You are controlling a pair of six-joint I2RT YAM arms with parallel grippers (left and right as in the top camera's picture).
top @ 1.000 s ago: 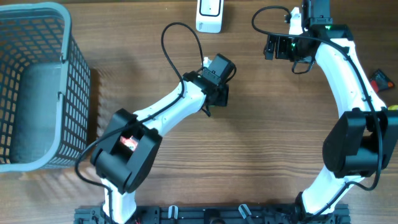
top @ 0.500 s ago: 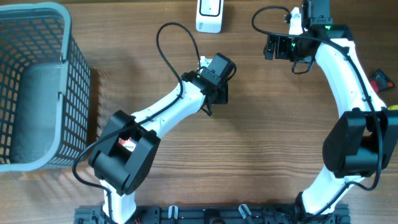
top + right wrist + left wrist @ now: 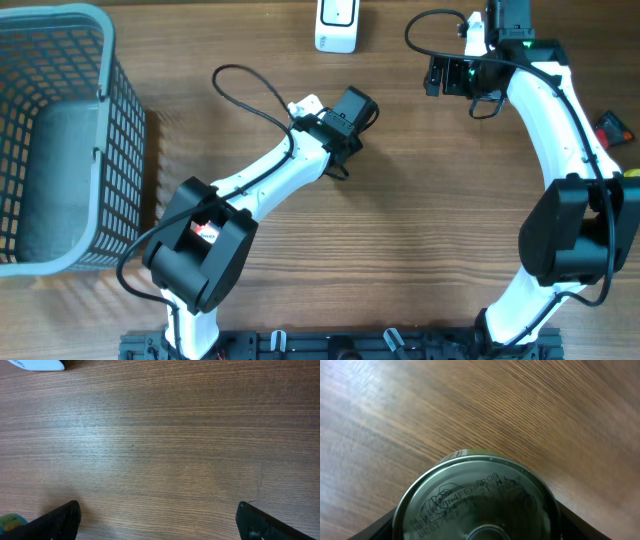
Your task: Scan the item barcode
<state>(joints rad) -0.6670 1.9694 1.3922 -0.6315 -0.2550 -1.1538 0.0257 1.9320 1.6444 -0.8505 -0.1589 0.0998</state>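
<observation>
The item, a round metal can, fills the lower part of the left wrist view, its base with a printed date code facing the camera. A strip of barcode shows at its upper rim. My left gripper is shut on the can, a dark finger on each side. In the overhead view the left gripper is at mid-table and hides the can. A white scanner stands at the far edge. My right gripper is open over bare wood, right of the scanner.
A grey plastic basket takes up the left side of the table. A small red and black object lies at the right edge. A colourful object peeks in at the lower left of the right wrist view.
The left wrist has turned with the can in it, and its cable loop has swung out to the left. The right arm has not moved.
</observation>
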